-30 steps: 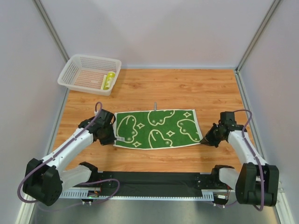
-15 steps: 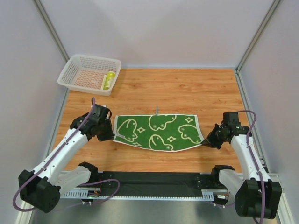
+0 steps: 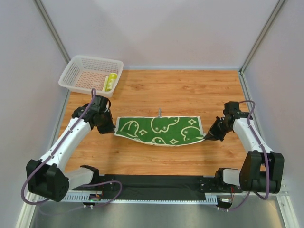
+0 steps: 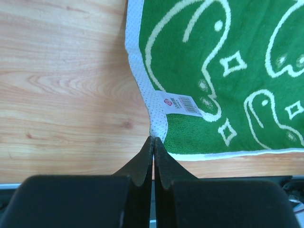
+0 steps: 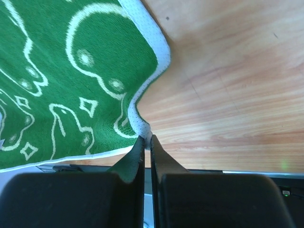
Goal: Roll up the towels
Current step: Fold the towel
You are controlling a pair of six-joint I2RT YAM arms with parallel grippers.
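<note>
Between our left gripper (image 3: 113,131) and right gripper (image 3: 207,137), each clamped shut on one corner, stretches the green towel (image 3: 159,129).

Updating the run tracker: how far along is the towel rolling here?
Done: one yellow-green towel seems to lie rolled in the basket. In hand: left gripper and right gripper each pinch a near corner of the green towel, near edge lifted. Left: it is spread open, no roll begun.
</note>
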